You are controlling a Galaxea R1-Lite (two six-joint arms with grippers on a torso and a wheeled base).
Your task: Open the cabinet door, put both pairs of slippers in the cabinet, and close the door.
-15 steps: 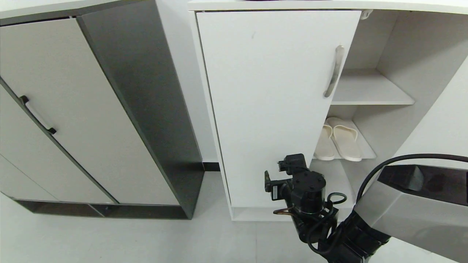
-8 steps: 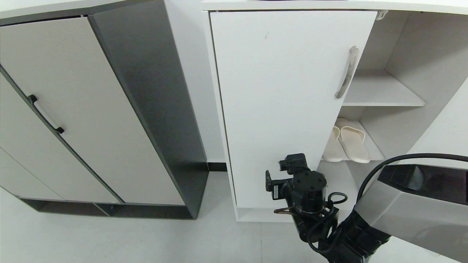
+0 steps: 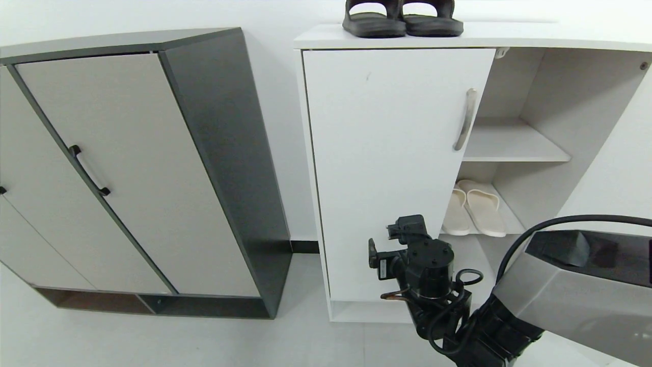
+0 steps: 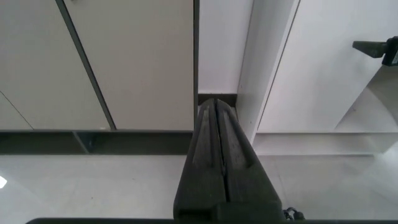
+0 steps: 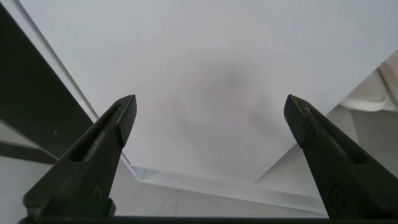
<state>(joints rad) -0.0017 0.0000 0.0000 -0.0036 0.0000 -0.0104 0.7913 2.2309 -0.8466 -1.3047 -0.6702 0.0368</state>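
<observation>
The black slippers atop the cabinet are best pinched as one — right gripper is spread wide, left gripper pressed together.

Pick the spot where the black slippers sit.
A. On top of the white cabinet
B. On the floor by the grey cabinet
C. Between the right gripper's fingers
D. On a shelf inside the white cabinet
A: the black slippers rest side by side on the top of the white cabinet, while the white slippers lie inside it.

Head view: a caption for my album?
White slippers shelved in the open cabinet, black slippers on top, right hand out front.
</observation>
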